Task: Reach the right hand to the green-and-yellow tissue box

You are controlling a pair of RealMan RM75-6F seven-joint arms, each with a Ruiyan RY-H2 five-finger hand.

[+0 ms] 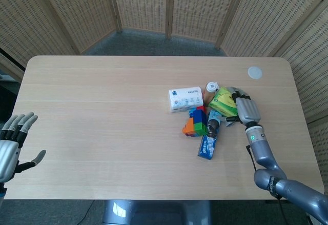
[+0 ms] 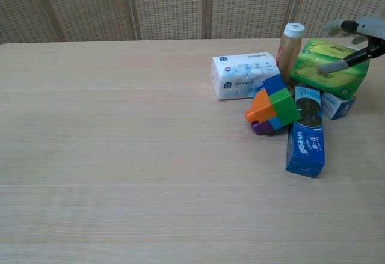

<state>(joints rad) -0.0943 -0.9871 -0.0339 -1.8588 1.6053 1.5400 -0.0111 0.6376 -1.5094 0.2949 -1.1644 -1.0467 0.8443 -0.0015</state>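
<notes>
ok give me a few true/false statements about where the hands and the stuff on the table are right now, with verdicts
1. The right hand is over the green-and-yellow tissue box. True.
2. The left hand holds the white tissue pack. False: it holds nothing, its fingers are apart, and it is at the table's far left edge.
3. The bottle stands upright between the white tissue pack and the green-and-yellow box. True.
4. The long blue box stands on end. False: it lies flat on the table.
5. The colored blocks sit at the table's left end. False: they are in the cluster on the right, in front of the white pack.
</notes>
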